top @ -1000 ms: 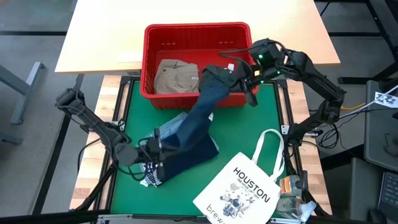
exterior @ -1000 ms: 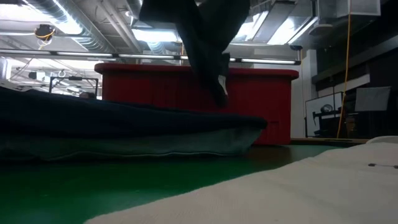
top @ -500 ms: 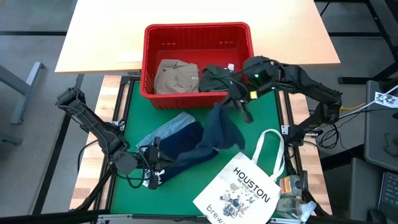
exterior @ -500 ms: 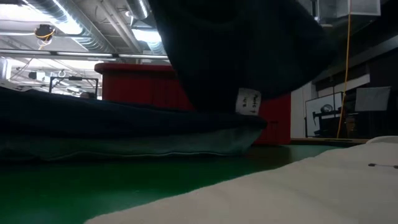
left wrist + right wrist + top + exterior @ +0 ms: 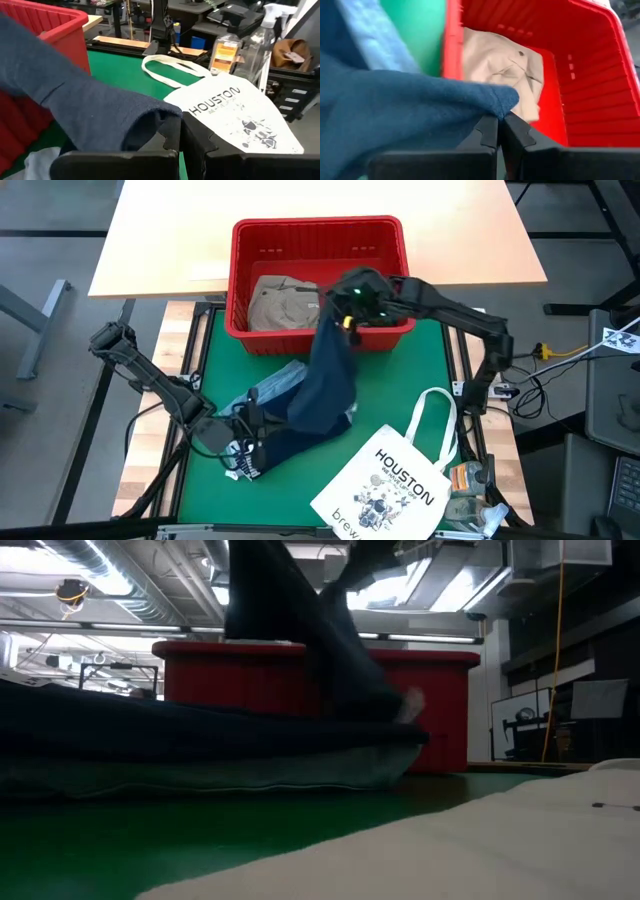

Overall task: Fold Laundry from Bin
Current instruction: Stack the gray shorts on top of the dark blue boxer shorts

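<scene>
A navy garment (image 5: 325, 380) stretches from the red bin's (image 5: 315, 224) near wall down over the green mat. My right gripper (image 5: 343, 320) is shut on its upper end above the bin's near rim. My left gripper (image 5: 243, 428) is shut on its lower end near the mat's near left. Under that lower end a light blue denim garment (image 5: 278, 383) lies flat on the mat. A khaki garment (image 5: 280, 302) lies on the bin's floor. In the low view the navy garment (image 5: 300, 630) hangs in front of the bin (image 5: 420, 690). My left gripper pinches a rolled-over edge of the navy garment (image 5: 155, 120) between its two fingers, coming nearly level from the table's left. That end is held well above the denim. My right gripper pinches a corner of the navy garment (image 5: 504, 99) between its two fingers, slanting down from the table's right. The cloth hangs slack below the fingers, in front of the bin's near wall.
A white tote bag (image 5: 385, 485) printed HOUSTON lies on the mat's near right, its handles toward the bin. Bottles and small items (image 5: 470, 480) stand at the near right corner. A wooden tabletop (image 5: 170, 240) lies beyond the bin. Bare green mat (image 5: 410, 365) shows on the right.
My right gripper has gone down and toward the table's left along the bin's near rim, rolling its wrist, still shut on the navy garment. The garment's upper part swung out loose toward the right, then came back to hang slack. Its lower end stayed by my left gripper.
</scene>
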Controlling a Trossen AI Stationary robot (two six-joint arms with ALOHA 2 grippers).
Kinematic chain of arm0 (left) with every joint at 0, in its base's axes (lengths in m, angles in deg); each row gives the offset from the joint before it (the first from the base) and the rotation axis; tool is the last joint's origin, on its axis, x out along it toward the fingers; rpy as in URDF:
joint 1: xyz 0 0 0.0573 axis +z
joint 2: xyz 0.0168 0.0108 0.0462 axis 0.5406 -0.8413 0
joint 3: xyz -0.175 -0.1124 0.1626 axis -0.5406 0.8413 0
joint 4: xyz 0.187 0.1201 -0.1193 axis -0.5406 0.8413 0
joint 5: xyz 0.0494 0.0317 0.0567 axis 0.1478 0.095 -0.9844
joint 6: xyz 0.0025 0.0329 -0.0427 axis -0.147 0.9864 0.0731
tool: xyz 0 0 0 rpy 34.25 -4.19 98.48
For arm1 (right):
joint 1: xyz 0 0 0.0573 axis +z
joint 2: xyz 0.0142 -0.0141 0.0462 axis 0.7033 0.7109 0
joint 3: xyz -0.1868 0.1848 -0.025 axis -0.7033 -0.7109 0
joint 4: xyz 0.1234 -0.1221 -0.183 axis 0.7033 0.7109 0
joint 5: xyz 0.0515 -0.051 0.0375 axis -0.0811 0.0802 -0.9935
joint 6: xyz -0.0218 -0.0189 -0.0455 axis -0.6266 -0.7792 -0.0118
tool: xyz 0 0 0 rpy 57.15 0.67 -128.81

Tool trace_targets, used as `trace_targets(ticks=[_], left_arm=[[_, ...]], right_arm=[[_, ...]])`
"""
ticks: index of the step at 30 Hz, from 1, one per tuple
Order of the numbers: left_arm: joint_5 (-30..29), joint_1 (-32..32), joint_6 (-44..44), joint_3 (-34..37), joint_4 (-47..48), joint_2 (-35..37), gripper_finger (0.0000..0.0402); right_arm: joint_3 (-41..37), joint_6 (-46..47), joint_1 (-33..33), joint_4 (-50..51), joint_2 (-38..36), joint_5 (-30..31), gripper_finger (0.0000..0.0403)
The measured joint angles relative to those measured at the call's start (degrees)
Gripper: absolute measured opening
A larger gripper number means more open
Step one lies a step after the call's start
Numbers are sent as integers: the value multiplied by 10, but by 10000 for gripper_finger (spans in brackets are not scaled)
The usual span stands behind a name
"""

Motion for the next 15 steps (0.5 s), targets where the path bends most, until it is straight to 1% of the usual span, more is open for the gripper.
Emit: trace_targets(ticks=[3, 9, 15], left_arm=[[0, 0, -1, 0, 5, 0, 0], [6, 0, -14, 0, 10, 0, 0], [14, 0, -16, 0, 28, 0, 0]], right_arm=[[0, 0, -12, -17, 27, -12, 10], [0, 0, -13, -20, 63, -6, 10], [0, 0, -13, -14, 74, -7, 12]])
